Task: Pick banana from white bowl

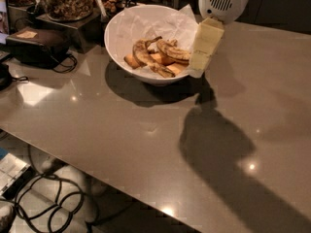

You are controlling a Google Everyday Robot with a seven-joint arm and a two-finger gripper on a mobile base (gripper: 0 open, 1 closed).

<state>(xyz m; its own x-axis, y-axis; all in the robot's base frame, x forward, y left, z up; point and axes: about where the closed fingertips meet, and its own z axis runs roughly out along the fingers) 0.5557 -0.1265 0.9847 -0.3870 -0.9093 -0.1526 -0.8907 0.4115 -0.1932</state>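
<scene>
Your glossy grey tabletop (121, 144) bears the round white bowl (112, 33), mottled banana (146, 58) inside; blocky cream pincer (198, 67) at its three o'clock rim, opening impossible to tell.

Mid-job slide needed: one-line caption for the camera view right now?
The tool hovers at the right rim of the white bowl, near the banana inside, above the grey table.

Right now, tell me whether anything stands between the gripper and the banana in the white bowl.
The gripper hangs at the right rim of the white bowl. Between it and the banana lie a thinner banana and orange-yellow pieces. Nothing covers the banana from above, so a descent from over it looks clear.
</scene>
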